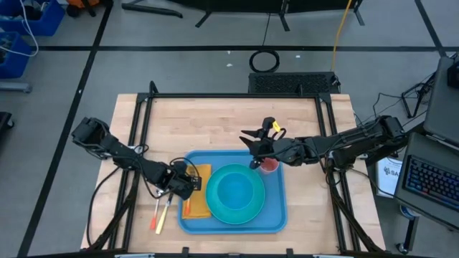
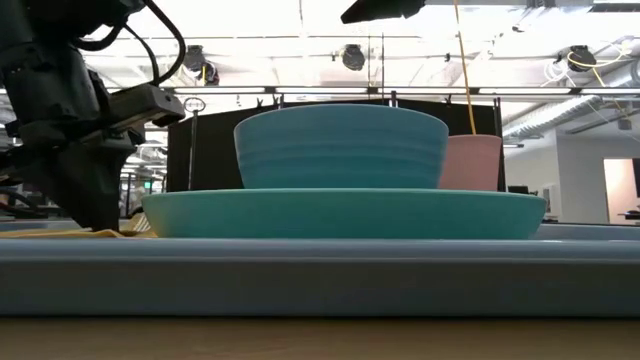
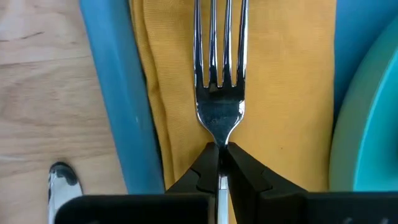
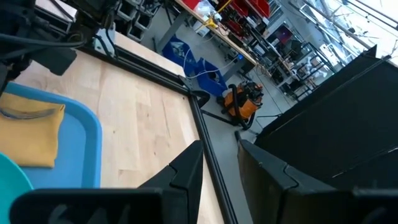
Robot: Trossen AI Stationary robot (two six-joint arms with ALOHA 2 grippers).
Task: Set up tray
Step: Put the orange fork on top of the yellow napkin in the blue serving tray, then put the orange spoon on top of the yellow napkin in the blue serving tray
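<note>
The blue tray [image 1: 276, 215] lies at the table's near middle. It carries a turquoise plate [image 1: 259, 206] with a turquoise bowl [image 1: 235, 190] on it, a pink cup [image 1: 270, 167] at its far right corner and a yellow napkin [image 1: 199, 208] along its left side. My left gripper [image 1: 188, 182] is low over the napkin's far end, shut on a silver fork [image 3: 217, 93]. My right gripper [image 1: 250, 149] hovers open above the tray's far edge, just left of the cup and touching nothing. My left gripper pinches the fork by its narrow neck [image 3: 219, 142], just behind the tines, between its two fingertips. The fingers come slanting down from above and grip the fork from either side. The tines stretch out level over the yellow napkin [image 3: 286, 106]; whether they rest on it, I cannot tell.
An orange-handled and a pale yellow-handled utensil lie on the wood just left of the tray, one showing as a silver spoon tip [image 3: 62, 182] beside the tray rim [image 3: 115, 93]. Bare wood stretches across the table's far half [image 1: 215, 118]. Black frame rails [image 1: 140, 122] border the table.
</note>
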